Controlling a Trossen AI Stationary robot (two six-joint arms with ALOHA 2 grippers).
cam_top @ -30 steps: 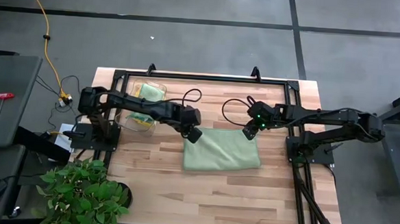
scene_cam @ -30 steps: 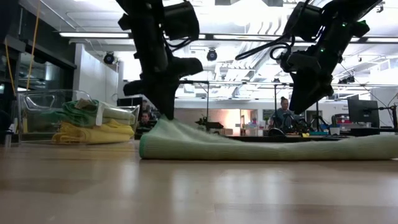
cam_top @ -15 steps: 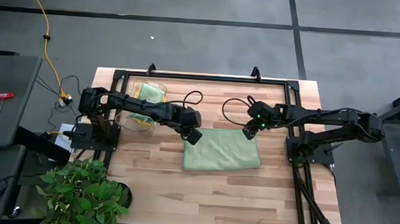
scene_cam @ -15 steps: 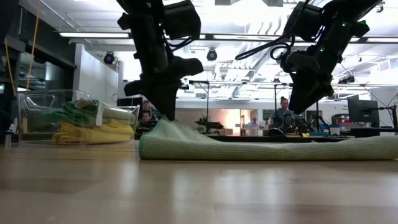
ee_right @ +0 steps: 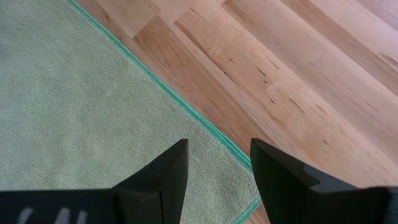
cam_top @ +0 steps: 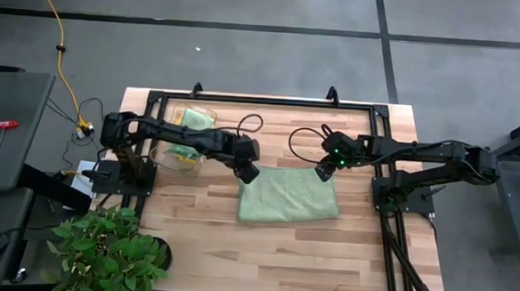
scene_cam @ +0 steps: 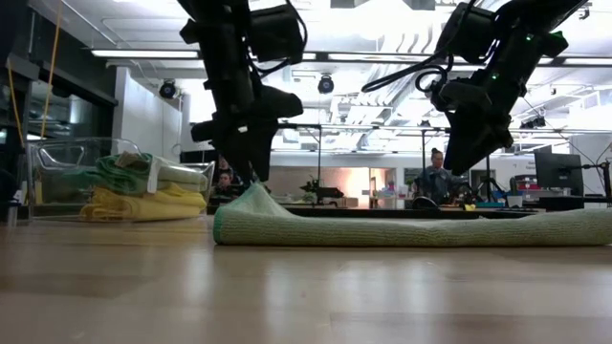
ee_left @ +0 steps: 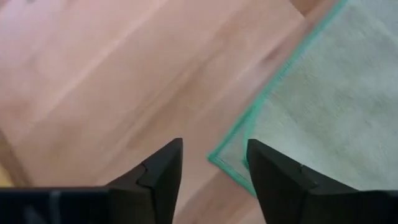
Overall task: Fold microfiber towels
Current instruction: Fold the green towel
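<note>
A pale sage green microfiber towel lies folded flat on the wooden table's middle, with a green stitched edge. Its far left corner stands up in a small peak. My left gripper is open and points down over that corner, one finger on either side of it. My right gripper is open and hangs above the towel's far right corner, clear of the cloth in the low view. More folded yellow and green towels lie in a clear bin. My left gripper's open fingers stand over the towel's far left corner from above. In the low view the raised corner reaches up to the fingertips. Whether they touch the cloth I cannot tell.
The clear bin with towels stands at the far left, behind my left arm. A leafy plant sits at the near left corner. A black frame runs round the table. There is bare wood on the near side of the towel. People sit in the room beyond.
My left gripper has opened over the towel's far left corner and let it go. The corner stays up as a narrower peak than before. The rest of the towel has kept still.
</note>
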